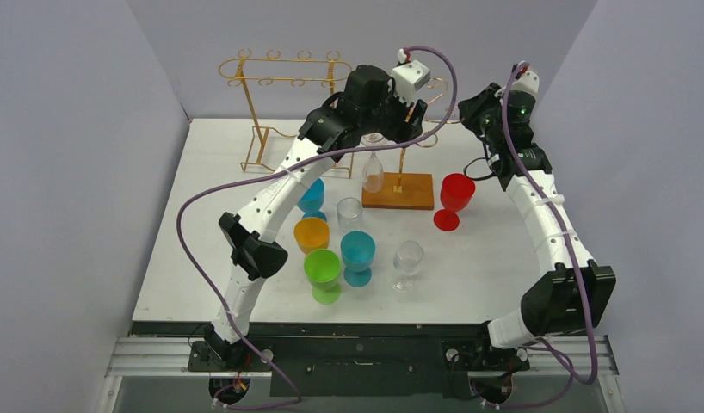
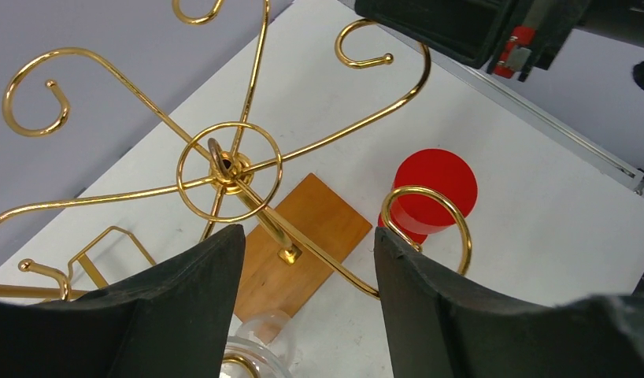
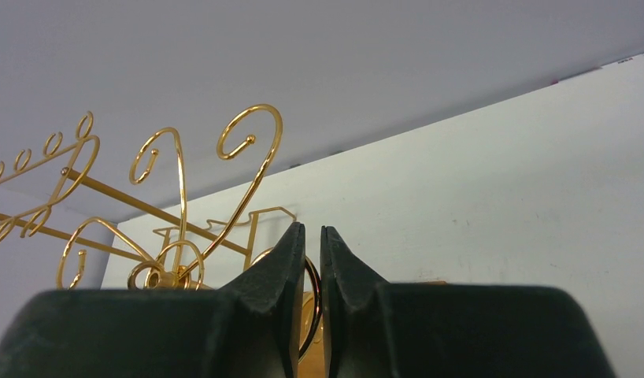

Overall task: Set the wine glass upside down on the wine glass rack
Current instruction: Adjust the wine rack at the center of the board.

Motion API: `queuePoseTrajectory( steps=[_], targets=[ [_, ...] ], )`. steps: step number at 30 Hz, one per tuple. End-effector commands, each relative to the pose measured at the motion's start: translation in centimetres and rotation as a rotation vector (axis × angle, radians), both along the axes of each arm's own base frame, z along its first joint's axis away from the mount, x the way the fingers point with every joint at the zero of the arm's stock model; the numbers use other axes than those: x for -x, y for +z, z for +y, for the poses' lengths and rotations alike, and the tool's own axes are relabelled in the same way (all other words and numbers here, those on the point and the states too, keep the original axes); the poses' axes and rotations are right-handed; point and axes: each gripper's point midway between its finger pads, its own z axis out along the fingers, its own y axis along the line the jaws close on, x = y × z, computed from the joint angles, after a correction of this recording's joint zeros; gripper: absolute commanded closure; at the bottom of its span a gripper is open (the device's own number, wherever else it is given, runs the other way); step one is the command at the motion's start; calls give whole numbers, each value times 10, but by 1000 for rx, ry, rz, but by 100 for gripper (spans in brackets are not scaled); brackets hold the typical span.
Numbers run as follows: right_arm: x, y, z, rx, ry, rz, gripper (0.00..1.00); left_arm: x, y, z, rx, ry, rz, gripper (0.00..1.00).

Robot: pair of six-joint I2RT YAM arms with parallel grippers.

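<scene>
A clear wine glass (image 1: 373, 175) hangs upside down, bowl downward, from an arm of the gold wine glass rack (image 1: 402, 163), which stands on a wooden base (image 1: 400, 191). My left gripper (image 1: 385, 131) hovers above the rack and that glass. In the left wrist view the left gripper (image 2: 309, 236) is open with nothing between its fingers; the glass (image 2: 260, 335) shows below them and the rack's hub (image 2: 228, 167) is ahead. My right gripper (image 3: 312, 228) is shut on a gold loop (image 3: 312, 276) of the rack, at the rack's right side (image 1: 469, 107).
A second, larger gold rack (image 1: 284, 73) stands at the back left. A red glass (image 1: 456, 196) is right of the wooden base. Blue (image 1: 312, 196), orange (image 1: 311, 232), green (image 1: 323, 271) and teal (image 1: 358, 254) glasses and two clear ones (image 1: 349, 211) (image 1: 408, 261) crowd the table's middle.
</scene>
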Motion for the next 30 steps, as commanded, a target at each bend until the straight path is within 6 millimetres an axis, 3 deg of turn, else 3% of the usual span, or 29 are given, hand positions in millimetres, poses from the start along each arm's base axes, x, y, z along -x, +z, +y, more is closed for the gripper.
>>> queuePoseTrajectory(
  steps=[1,16,30],
  targets=[
    [23,-36,8,21,14,129,95,-14,21,4,31,51,-74,43],
    [47,-58,26,25,32,178,96,-49,33,15,73,128,-154,58],
    [64,-74,36,35,47,212,96,-58,27,10,67,121,-178,63]
  ],
)
